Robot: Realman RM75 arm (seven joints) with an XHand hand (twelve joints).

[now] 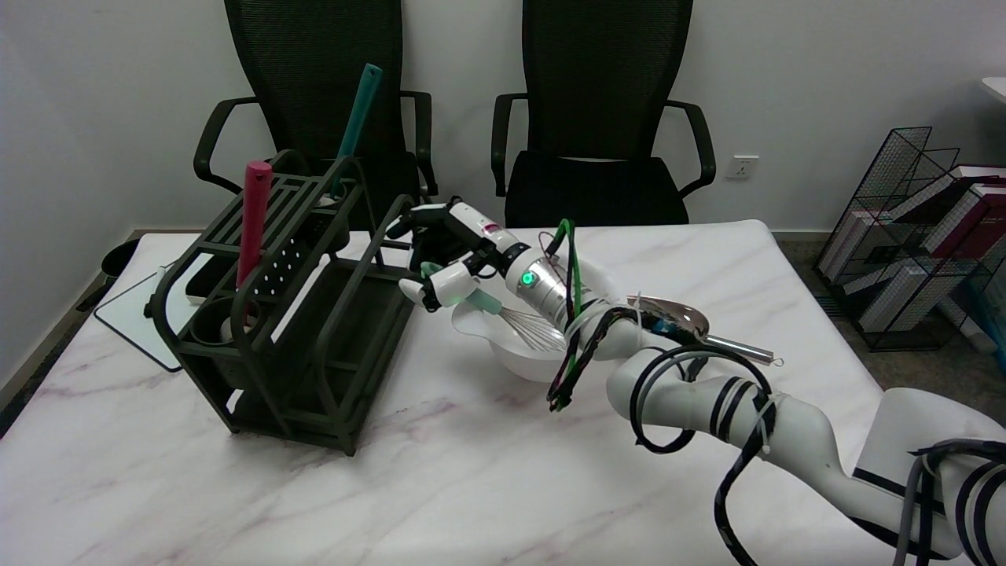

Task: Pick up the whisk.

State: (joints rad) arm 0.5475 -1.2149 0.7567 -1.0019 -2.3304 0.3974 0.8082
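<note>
The robot hand (449, 267) reaches in from the lower right and sits over the near-left rim of a white bowl (503, 346) on the marble tabletop (393, 472). Its fingers are open around the teal handle of the whisk (528, 326), so it is not yet holding the whisk; the wire loops lie down inside the bowl, and the handle slants up and left out of it into the fingers. Just left of the bowl stands a dark utensil rack (291, 314), with a red-handled tool (253, 220) upright in a front cup and a teal-handled tool (355, 126) leaning in a back one. A metal ladle (692, 322) lies to the right of the bowl, partly hidden by the arm. 2 black office chairs (597, 118) stand behind the tabletop.
</note>
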